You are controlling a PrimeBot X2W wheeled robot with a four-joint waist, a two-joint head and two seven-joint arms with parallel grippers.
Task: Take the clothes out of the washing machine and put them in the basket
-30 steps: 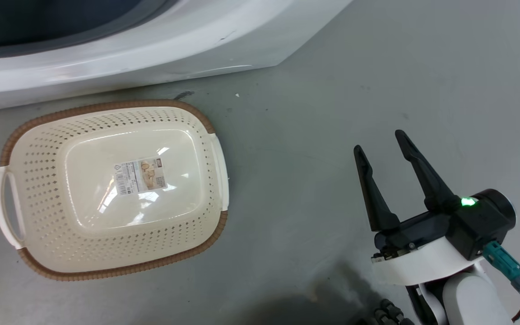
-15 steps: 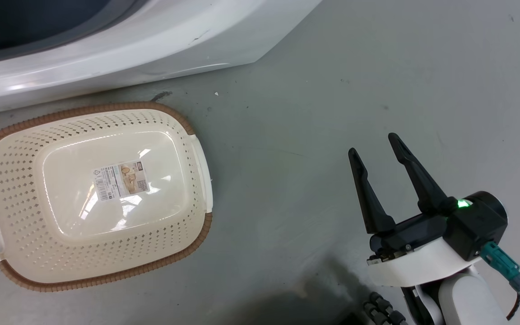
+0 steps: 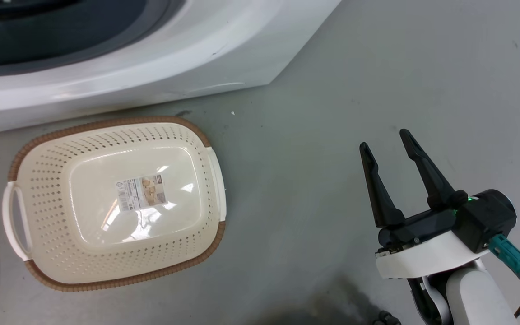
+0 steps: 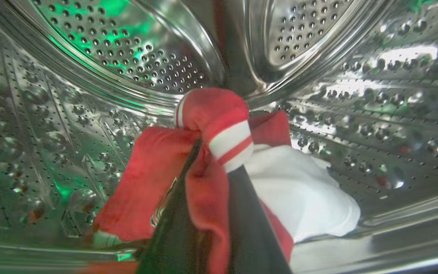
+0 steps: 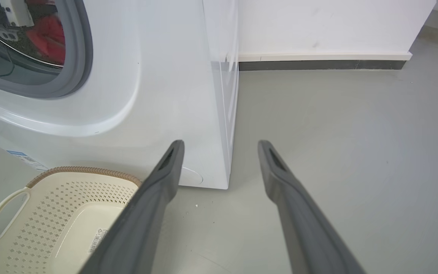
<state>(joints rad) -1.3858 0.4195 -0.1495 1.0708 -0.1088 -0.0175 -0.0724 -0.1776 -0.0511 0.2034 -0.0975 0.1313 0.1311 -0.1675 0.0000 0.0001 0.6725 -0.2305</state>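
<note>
A: What sort of room is it?

B: A smooth grey floor (image 3: 332,113), and behind it a white wall (image 5: 318,23) with a dark skirting strip (image 5: 318,65). The washing machine (image 3: 174,76) stands on the floor, with the basket (image 3: 45,189) just before its front.

A: How does the basket lie?

B: Mouth up, long axis roughly along the machine's front, a handle at each end. Its paper label (image 3: 141,193) shows on the bottom.

A: And the clothes?

B: The left wrist view looks into the steel drum (image 4: 127,49). The clothes (image 4: 146,179) lie crumpled low in it, a striped cuff (image 4: 230,140) raised and a white panel toward that view's right. I can't tell a long axis. The right wrist view catches red through the grey-rimmed porthole (image 5: 78,57).

A: The claws?

B: The left gripper (image 4: 215,160) is clamped on a red fold. The right gripper (image 3: 385,138) hangs over the floor, well apart from the basket — fingers spread, gripping nothing.
</note>
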